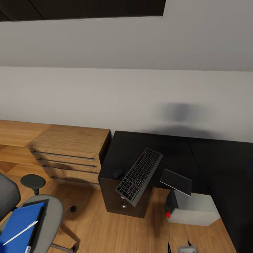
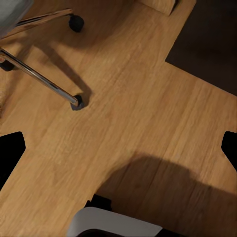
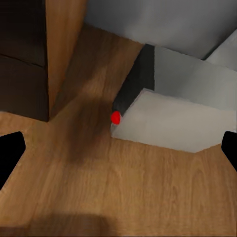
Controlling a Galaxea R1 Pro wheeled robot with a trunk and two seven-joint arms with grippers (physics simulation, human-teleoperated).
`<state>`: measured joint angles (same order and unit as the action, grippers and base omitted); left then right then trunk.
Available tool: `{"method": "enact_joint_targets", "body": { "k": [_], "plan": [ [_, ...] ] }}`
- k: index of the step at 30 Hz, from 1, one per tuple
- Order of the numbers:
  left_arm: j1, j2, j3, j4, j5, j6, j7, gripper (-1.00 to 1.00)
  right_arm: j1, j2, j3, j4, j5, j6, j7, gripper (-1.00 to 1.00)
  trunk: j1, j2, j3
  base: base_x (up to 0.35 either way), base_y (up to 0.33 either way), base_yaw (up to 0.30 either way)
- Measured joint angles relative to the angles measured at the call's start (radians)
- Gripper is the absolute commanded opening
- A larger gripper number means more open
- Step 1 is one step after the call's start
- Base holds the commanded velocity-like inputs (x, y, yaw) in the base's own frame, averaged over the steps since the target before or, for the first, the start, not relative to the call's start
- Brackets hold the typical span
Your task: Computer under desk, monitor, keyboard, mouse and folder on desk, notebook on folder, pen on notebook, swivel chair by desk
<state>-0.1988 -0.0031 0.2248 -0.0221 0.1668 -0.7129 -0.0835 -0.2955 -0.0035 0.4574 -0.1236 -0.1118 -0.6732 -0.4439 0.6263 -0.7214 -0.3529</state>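
Desk [image 1: 211,154]: taken as landmark.
Chair [image 1: 52,214]: left of the desk, apart.
Computer [image 1: 195,207]: under the desk.
Keyboard [image 1: 140,175]: overhanging the desk's front edge.
Folder [image 1: 19,226]: on the chair; judged the next thing to be fetched.
Left gripper [image 2: 118,148], right gripper [image 3: 118,148]: spread wide, nothing held.

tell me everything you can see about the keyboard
The keyboard is slim and long, with a silver-grey frame that looks like metal and rows of black keys. It lies flat, keys up, on the black desk, set at a slant, and its near end juts out past the desk's front edge over the floor. The mouse sits close beside it, and the notebook lies on its other side.
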Motion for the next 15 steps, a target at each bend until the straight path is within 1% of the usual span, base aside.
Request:
{"method": "enact_joint_targets", "body": {
  "k": [3, 4, 9, 10, 12, 15],
  "plan": [
    [0.0, 0.0, 0.0, 0.0, 0.0, 0.0, 0.0, 1.0, 0.0, -0.001, 0.0, 0.014, -0.099, -0.019, 0.105, 1.0, -0.011, 0.021, 0.009, 0.0, 0.0, 0.0],
    [0.0, 0.0, 0.0, 0.0, 0.0, 0.0, 0.0, 1.0, 0.0, -0.001, -0.001, 0.023, -0.162, -0.028, 0.176, 1.0, -0.015, 0.028, 0.013, 0.0, 0.0, 0.0],
    [0.0, 0.0, 0.0, 0.0, 0.0, 0.0, 0.0, 1.0, 0.0, -0.001, 0.0, 0.052, -0.309, -0.043, 0.338, 1.0, -0.035, 0.063, 0.028, 0.0, 0.0, 0.0],
    [0.0, 0.001, 0.0, 0.0, 0.0, 0.0, 0.0, 1.0, 0.0, -0.001, 0.001, 0.057, -0.333, -0.045, 0.364, 1.0, -0.038, 0.07, 0.031, 0.0, 0.0, 0.0],
    [0.0, 0.001, 0.0, 0.0, 0.0, 0.0, 0.0, 1.0, 0.0, 0.0, 0.001, 0.066, -0.366, -0.048, 0.402, 1.0, -0.046, 0.084, 0.038, 0.0, 0.0, 0.0],
    [0.0, 0.001, 0.0, 0.0, 0.0, 0.0, 0.0, 1.0, 0.0, 0.001, 0.002, 0.073, -0.395, -0.051, 0.438, 1.0, -0.058, 0.105, 0.047, 0.0, 0.0, 0.0]
  ]
}}
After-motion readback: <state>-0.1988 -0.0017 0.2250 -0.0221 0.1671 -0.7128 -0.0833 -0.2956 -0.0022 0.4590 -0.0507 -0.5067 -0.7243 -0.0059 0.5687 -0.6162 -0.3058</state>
